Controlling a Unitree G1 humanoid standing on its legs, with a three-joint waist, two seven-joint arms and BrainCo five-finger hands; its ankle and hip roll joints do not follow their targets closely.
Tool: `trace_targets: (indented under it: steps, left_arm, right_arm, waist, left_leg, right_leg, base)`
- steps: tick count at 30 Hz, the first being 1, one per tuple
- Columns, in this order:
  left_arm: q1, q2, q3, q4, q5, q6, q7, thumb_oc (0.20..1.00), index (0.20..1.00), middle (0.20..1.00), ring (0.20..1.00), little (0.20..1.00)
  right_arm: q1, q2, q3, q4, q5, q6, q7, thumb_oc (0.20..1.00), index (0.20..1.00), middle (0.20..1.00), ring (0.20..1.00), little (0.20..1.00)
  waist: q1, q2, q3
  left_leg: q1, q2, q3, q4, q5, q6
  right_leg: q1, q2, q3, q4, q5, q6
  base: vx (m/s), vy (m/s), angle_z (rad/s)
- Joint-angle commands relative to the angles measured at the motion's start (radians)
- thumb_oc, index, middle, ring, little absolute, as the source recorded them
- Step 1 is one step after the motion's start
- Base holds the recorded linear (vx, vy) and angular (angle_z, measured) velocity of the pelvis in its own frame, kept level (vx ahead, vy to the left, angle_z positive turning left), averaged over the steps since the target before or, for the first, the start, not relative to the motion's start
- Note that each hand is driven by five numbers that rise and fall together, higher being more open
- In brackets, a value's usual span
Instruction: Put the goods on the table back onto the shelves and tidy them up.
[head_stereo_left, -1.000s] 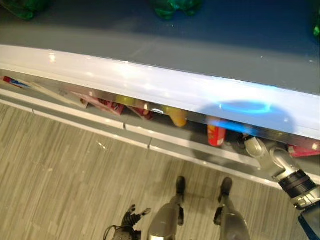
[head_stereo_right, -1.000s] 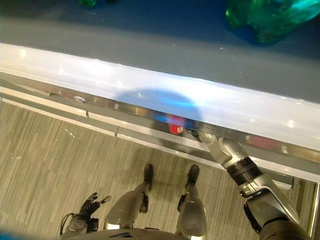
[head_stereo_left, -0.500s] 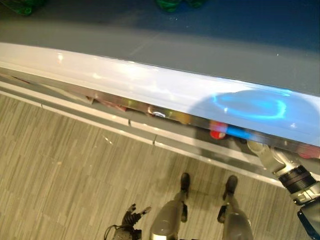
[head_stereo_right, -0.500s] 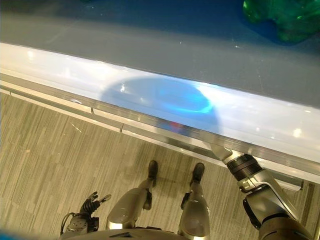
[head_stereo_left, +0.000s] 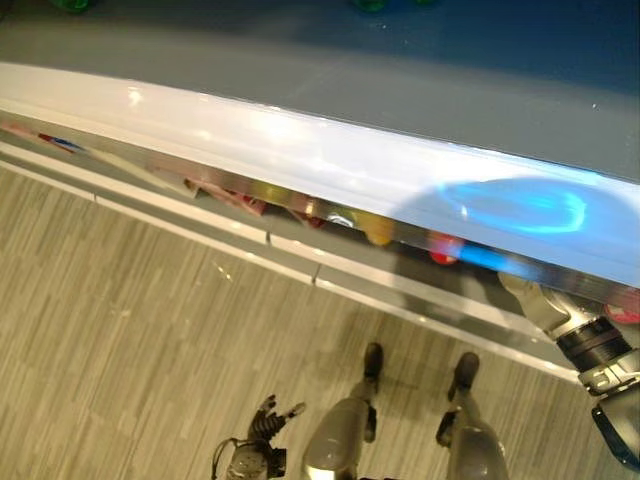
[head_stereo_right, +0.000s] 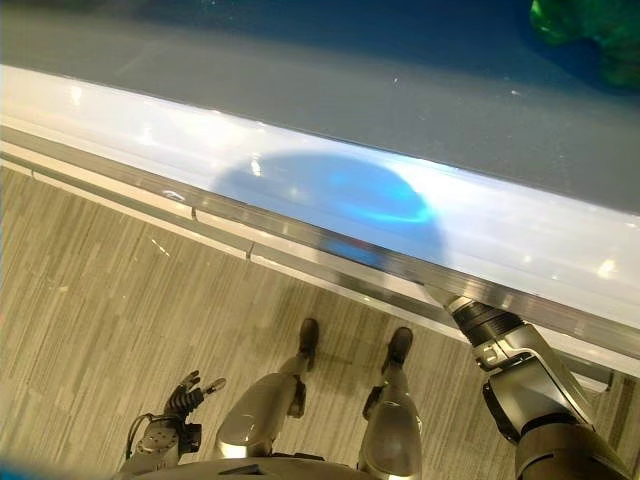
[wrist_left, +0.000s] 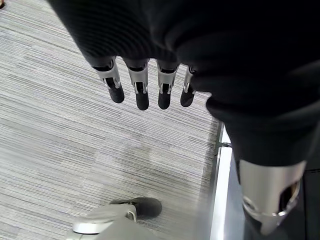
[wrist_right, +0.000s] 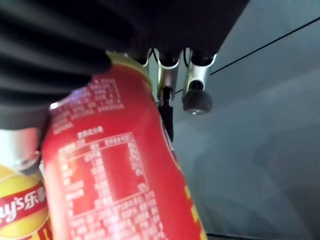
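Upper shelf lip overhangs lower bay; cans and packets crowd it. Floor in front open.

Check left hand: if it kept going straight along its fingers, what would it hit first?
The floor, most likely. The left hand hangs open with fingers pointing down at the grey striped floor, nothing between them; the gap is hard to judge.

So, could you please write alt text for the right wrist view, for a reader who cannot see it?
The robot's right hand is curled round a red can printed with white label text, seen from very close. Behind it lies a plain grey shelf surface, and a yellow package sits beside the can.
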Motion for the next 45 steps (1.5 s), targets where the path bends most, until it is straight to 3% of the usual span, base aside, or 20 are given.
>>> trace_targets:
  steps: [1, 45]
  left_arm:
    - [-0.019, 0.054, -0.071, 0.037, -0.023, -0.013, 0.018, 1.0, 1.0, 1.0, 1.0, 1.0]
    - [-0.042, 0.035, -0.074, 0.052, -0.016, -0.008, 0.036, 1.0, 1.0, 1.0, 1.0, 1.0]
  right_arm:
    - [-0.092, -0.022, 0.022, -0.028, -0.043, -0.002, -0.055, 0.2, 0.2, 0.2, 0.2, 0.2]
    - [-0.012, 0.019, 0.029, -0.1, -0.045, -0.015, -0.056, 0.2, 0.2, 0.2, 0.2, 0.2]
  waist:
    - [0.016, -0.024, -0.048]
    - [-0.014, -0.031, -0.038]
  left_leg:
    - [-0.033, 0.036, 0.034, 0.005, -0.021, -0.07]
    - [-0.035, 0.038, 0.044, 0.005, -0.023, -0.072]
  right_leg:
    - [0.032, -0.113, 0.021, 0.016, -0.043, 0.119]
    - [0.021, -0.117, 0.024, 0.016, -0.036, 0.12]
  base:
    - [0.0, 0.0, 0.0]
    - [0.0, 0.0, 0.0]
